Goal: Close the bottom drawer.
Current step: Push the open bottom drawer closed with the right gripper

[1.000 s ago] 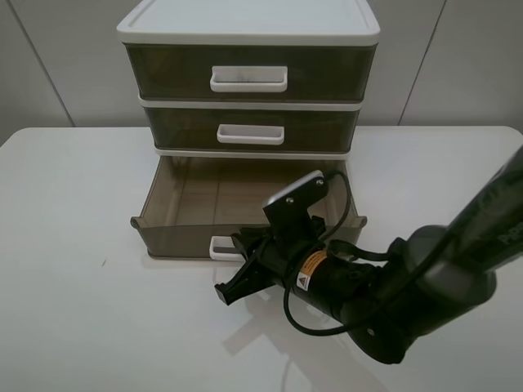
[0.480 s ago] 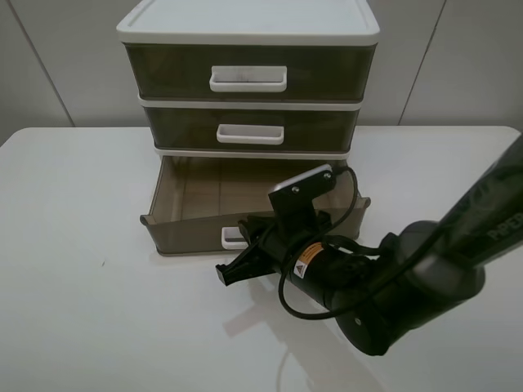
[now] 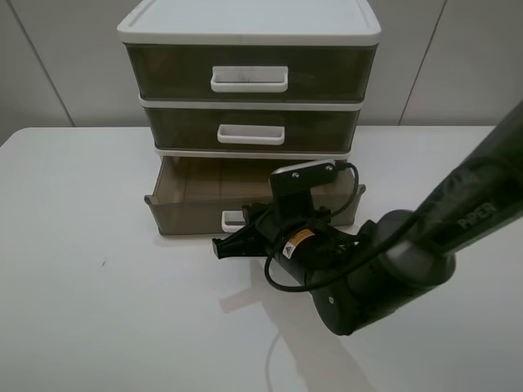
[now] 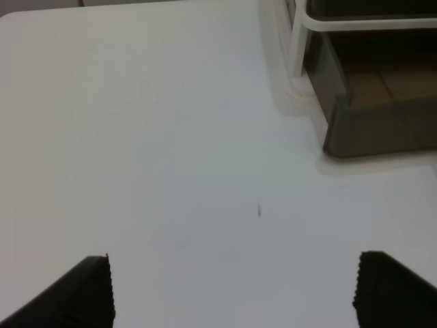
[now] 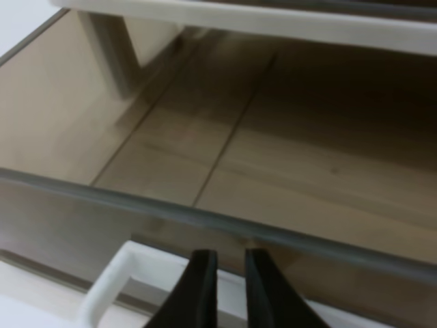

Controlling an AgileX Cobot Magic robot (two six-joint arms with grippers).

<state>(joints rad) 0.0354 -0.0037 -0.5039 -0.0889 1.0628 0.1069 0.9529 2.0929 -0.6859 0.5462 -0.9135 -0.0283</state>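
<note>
The bottom drawer (image 3: 192, 214) of the white-topped unit stands part open, its smoky brown front and white loop handle (image 3: 233, 219) facing me. My right gripper (image 3: 222, 247) is shut, with its fingertips (image 5: 202, 263) against the drawer front (image 5: 205, 220) just above the handle (image 5: 109, 281). The drawer's inside is bare. My left gripper (image 4: 235, 294) is open and empty over the bare table, well to the left of the drawer's corner (image 4: 382, 123). It does not show in the high view.
The two upper drawers (image 3: 249, 75) are shut in the white-topped unit (image 3: 245, 20), which stands at the back of the white table (image 3: 90, 310). My right arm (image 3: 384, 269) lies across the table in front of the unit, on the right.
My right gripper has moved toward the unit with its fingertips on the drawer front, and the bottom drawer has slid some way in. The left gripper shows no earlier view.
</note>
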